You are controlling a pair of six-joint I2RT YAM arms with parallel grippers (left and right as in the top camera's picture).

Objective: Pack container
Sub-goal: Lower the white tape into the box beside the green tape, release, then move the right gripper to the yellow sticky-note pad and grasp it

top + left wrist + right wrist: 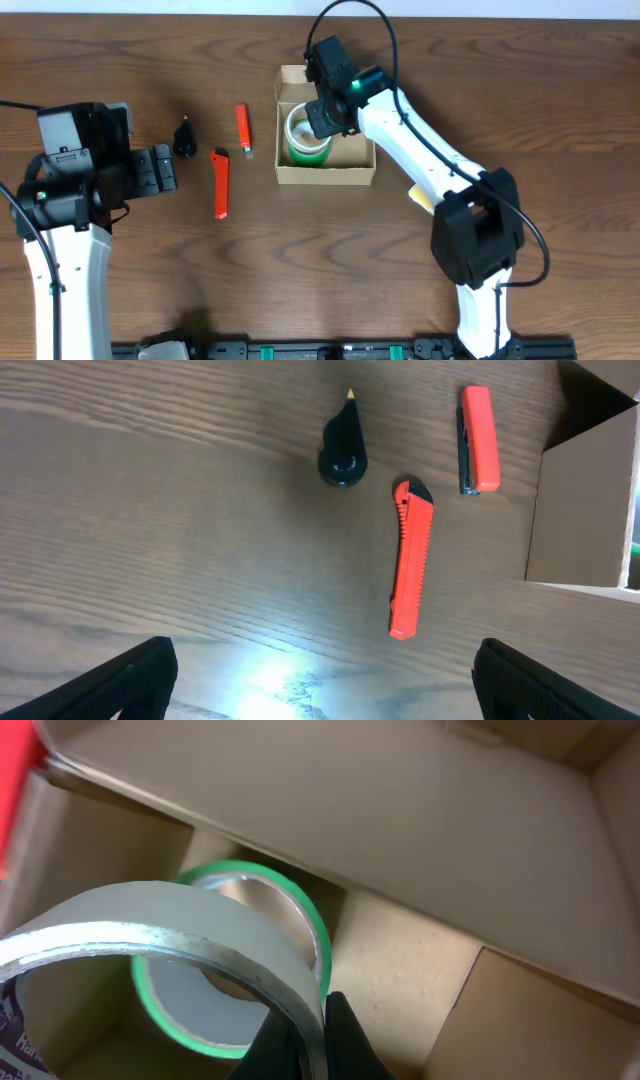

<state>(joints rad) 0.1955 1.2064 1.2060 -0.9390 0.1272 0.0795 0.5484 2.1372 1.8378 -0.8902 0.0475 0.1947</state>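
While the left gripper (163,168) hung wide open w/ nothing in it, the right gripper (312,1042) was clamped shut on the wall of a pale tape roll (150,935). That was over the open container (325,176), mid-table, w/ a green-rimmed roll (262,898) lying inside.

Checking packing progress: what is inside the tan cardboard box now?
A green-rimmed tape roll lies flat inside the tan cardboard box. The right hand holds a whitish tape roll over it, hiding part of the green roll and floor.
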